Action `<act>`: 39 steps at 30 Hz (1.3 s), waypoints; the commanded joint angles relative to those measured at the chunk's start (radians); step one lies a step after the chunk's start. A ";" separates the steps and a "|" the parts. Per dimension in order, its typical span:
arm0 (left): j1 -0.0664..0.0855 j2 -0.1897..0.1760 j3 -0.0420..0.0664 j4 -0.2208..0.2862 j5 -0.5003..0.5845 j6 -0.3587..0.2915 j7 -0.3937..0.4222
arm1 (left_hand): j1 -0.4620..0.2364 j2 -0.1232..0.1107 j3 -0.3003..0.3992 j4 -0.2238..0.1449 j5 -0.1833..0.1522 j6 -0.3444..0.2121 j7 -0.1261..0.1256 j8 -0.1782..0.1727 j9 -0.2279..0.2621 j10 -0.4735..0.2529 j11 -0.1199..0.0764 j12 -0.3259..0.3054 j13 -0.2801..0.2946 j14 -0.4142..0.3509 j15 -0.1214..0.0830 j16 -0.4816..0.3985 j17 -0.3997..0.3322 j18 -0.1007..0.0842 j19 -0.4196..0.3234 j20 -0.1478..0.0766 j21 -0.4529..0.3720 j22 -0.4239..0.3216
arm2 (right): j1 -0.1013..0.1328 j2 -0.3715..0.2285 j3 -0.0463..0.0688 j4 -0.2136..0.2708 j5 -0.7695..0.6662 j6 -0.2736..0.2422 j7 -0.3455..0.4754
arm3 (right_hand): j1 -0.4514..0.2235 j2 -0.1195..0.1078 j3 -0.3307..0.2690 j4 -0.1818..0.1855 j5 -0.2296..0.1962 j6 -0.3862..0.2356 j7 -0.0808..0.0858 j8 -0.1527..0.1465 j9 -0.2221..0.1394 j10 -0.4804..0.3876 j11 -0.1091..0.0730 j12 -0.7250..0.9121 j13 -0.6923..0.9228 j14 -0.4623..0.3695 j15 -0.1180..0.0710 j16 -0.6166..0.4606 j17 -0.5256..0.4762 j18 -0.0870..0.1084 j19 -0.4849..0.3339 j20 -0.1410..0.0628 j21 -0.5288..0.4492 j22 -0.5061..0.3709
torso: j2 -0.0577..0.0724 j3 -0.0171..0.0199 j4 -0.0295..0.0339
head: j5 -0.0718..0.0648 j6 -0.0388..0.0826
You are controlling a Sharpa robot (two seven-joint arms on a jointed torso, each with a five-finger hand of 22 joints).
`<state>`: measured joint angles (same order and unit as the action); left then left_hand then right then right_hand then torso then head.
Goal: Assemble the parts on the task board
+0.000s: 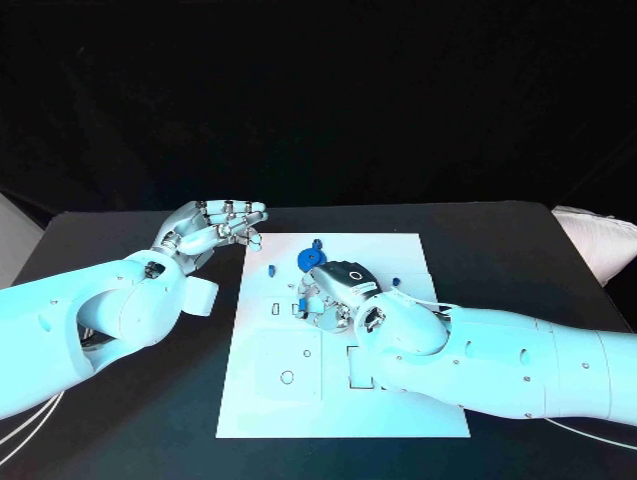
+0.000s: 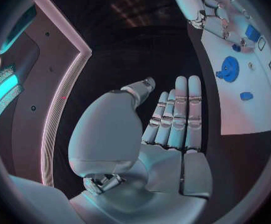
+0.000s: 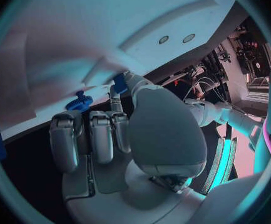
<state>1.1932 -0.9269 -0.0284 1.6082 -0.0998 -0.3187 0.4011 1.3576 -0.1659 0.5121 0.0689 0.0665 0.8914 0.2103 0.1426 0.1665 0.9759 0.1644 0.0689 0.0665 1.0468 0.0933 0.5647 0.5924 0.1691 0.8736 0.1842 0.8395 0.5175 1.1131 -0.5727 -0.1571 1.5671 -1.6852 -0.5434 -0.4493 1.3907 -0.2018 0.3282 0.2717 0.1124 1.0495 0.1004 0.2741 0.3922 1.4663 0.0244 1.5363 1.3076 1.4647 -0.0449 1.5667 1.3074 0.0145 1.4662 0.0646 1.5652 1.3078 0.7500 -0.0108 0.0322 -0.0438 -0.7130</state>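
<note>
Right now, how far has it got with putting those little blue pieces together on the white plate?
Early, it seems. Nothing looks clearly assembled: the blue gear-like part and a small blue part lie loose on the task board, with empty slots nearer the robot. The right hand is down on the board, pinching a blue piece. The left hand hovers beside the board holding nothing.

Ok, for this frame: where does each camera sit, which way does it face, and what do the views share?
Head view: on the robot's head, looking down at the board; both arms, left hand, right hand.
Left wrist view: behind the left hand, facing across the board.
Right wrist view: behind the right hand, close over the board.
Shared: all three show the blue gear.
</note>
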 commanded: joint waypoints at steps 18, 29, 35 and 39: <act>0.000 0.003 0.000 -0.002 0.002 0.018 0.002 | -0.004 0.003 0.002 -0.005 -0.003 -0.007 0.003 -0.008 0.002 -0.010 -0.001 0.002 0.000 -0.011 -0.002 0.007 0.003 0.013 -0.012 0.002 0.009 0.005 | -0.004 0.000 -0.005 -0.010 -0.002 -0.002 -0.001 | -0.046 -0.019 -0.059 0.017 -0.046 -0.070 0.023 -0.021 -0.014 0.015 0.019 -0.087 0.169 0.102 0.017 -0.003 0.247 -0.014 0.103 0.010 0.003 0.261 | 0.000 0.0007 0.0001 | -0.001 -0.001; -0.001 0.003 0.000 -0.004 0.001 0.020 0.001 | -0.004 0.003 0.002 -0.006 -0.003 -0.007 0.004 -0.008 0.002 -0.011 -0.001 0.002 -0.001 -0.011 -0.001 0.008 0.003 0.013 -0.013 0.002 0.010 0.005 | -0.005 -0.007 -0.005 0.000 0.003 -0.050 0.013 | -0.098 -0.033 -0.143 0.022 -0.062 -0.131 0.040 -0.037 -0.025 -0.058 0.034 -0.180 0.097 0.101 0.030 -0.005 0.244 -0.012 0.100 0.022 -0.005 0.255 | 0.000 0.0009 -0.0002 | -0.001 0.001; -0.001 0.005 0.000 -0.009 -0.013 0.020 -0.011 | -0.004 0.003 0.002 -0.006 -0.003 -0.008 0.004 -0.008 0.002 -0.012 -0.001 0.002 -0.001 -0.011 -0.001 0.008 0.003 0.013 -0.013 0.002 0.010 0.005 | -0.006 -0.027 -0.005 0.028 0.016 -0.082 0.046 | -0.103 -0.031 -0.159 0.022 -0.062 -0.141 0.043 -0.040 -0.026 -0.060 0.037 -0.183 0.093 0.100 0.032 -0.006 0.242 -0.012 0.100 0.024 -0.005 0.255 | -0.002 0.0012 0.0007 | -0.002 0.003; -0.001 0.009 0.000 -0.015 -0.035 0.017 -0.030 | -0.014 0.000 -0.001 -0.004 -0.003 -0.008 0.003 -0.008 0.004 0.014 -0.007 0.029 0.007 0.007 -0.006 0.039 0.016 0.015 -0.013 0.001 0.027 0.015 | -0.004 -0.048 -0.004 0.055 0.035 -0.103 0.088 | -0.100 -0.029 -0.161 0.021 -0.060 -0.143 0.044 -0.042 -0.027 -0.061 0.037 -0.184 0.092 0.100 0.033 -0.006 0.242 -0.011 0.099 0.024 -0.006 0.254 | -0.004 0.0021 -0.0022 | 0.001 0.008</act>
<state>1.1921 -0.9210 -0.0293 1.5932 -0.1091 -0.3166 0.3863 1.3537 -0.1656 0.5121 0.0689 0.0665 0.8878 0.2140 0.1389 0.1702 0.9896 0.1564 0.0995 0.0734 1.0517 0.0858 0.6061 0.6106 0.1690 0.8645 0.1859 0.8672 0.5331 1.1086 -0.6164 -0.1617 1.6138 -1.6672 -0.6075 -0.4195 1.2962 -0.2329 0.1724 0.2927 0.0557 0.9126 0.1446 0.2376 0.3661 1.4107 0.0620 1.3563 1.3073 1.4681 -0.0195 1.5636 1.3073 0.0144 1.4661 0.0792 1.5622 1.3073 0.7476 -0.0096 0.0317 -0.0449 -0.7076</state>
